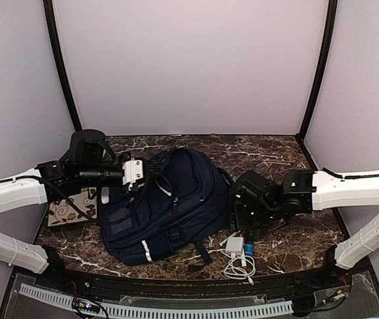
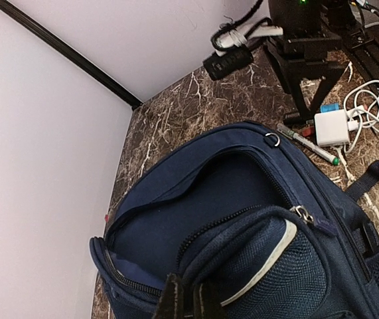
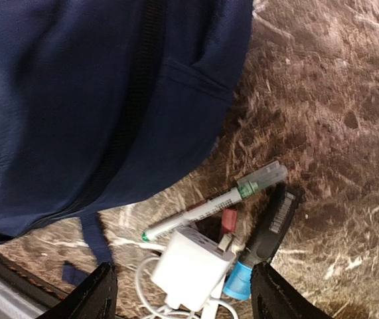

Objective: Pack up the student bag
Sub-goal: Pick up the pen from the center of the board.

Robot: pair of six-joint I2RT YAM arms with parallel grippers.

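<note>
Marble table (image 1: 275,159) shows bare room at upper right of the top view. The student bag (image 1: 169,206) lies centre-left; my left gripper (image 2: 189,302), narrow, pinches its edge. My right gripper (image 3: 188,292) stands wide over the white charger (image 3: 192,269) and the marker (image 3: 196,212).

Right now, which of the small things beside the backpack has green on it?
The white marker pen, with a green tip and band. The charger beside it is plain white, and the black stick ends in blue.
</note>
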